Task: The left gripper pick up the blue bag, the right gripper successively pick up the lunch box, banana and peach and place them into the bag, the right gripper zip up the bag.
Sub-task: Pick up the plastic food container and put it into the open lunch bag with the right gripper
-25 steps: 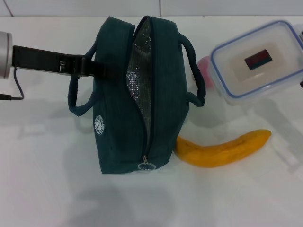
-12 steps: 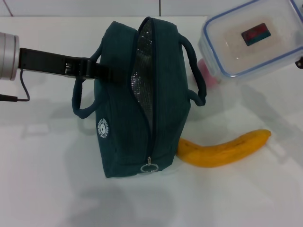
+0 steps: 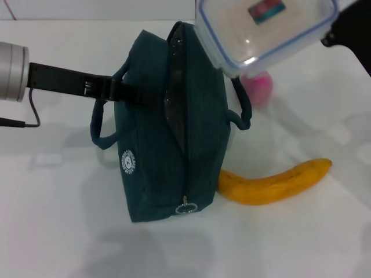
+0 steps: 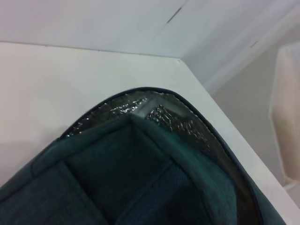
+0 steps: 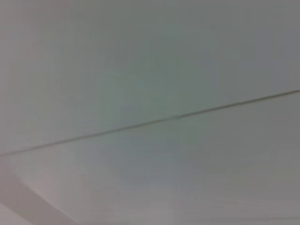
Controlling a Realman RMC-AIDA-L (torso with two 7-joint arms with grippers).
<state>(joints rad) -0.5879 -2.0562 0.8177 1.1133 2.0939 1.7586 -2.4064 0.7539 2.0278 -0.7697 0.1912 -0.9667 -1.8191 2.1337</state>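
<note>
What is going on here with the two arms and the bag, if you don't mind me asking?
The left pincer holds the blue bag upright on the table by its side, zipper open. The right pincer carries the lunch box in the air, above the bag's far end and not yet inside. The banana lies on the table beside the bag, and the peach sits further back, partly behind the box.
</note>
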